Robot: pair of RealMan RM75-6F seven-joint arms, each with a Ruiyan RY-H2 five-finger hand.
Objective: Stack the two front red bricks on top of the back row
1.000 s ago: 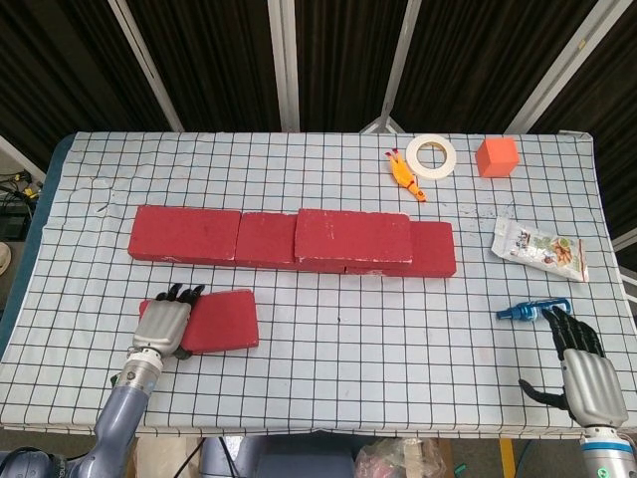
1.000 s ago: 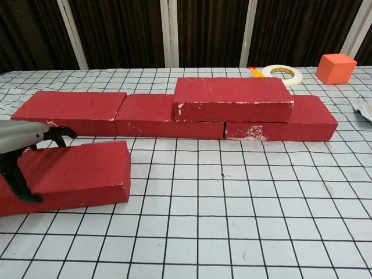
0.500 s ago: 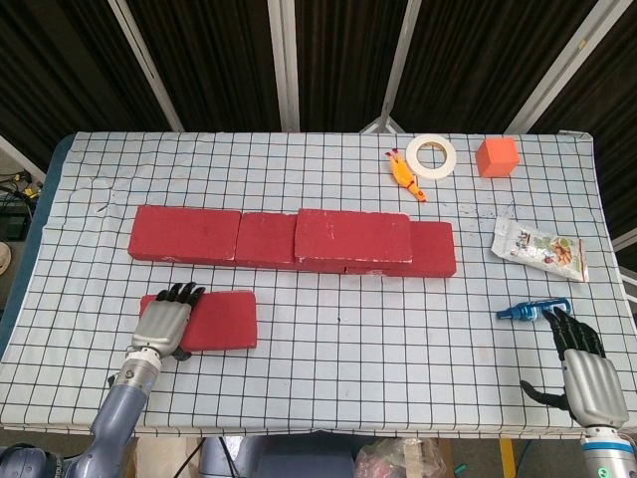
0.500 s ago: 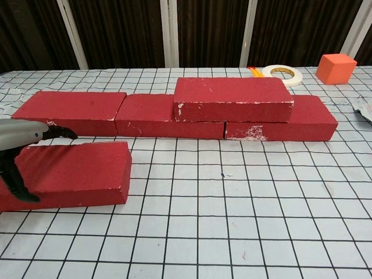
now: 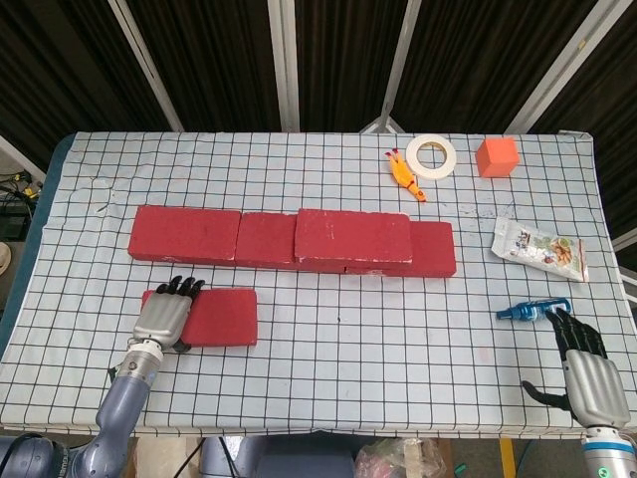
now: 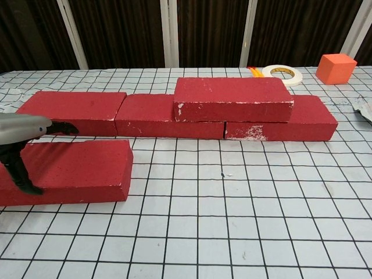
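Left hand laid over the end of the one front brick; one brick already stacked on the back row

The front red brick [image 5: 213, 317] is seen lying flat on the checked table [image 5: 328, 358] at about 8 o'clock from the table's middle, just in front of the back row [image 5: 189, 235], apart from it. Its left end is gripped by the left hand [image 5: 164, 317], fingers draped over the top toward the far edge and the thumb pressed against the near face in the chest view. A stacked brick [image 5: 353, 237] is set on the back row's right part. The right hand [image 5: 585, 370] is held at 4 o'clock near the table's front edge, empty, fingers spread, just in front of a blue object [image 5: 532, 310]. At 1 o'clock are placed a tape roll [image 5: 431, 155], an orange cube [image 5: 497, 156] and a yellow toy [image 5: 403, 175], and at 3 o'clock a snack packet [image 5: 539, 248]
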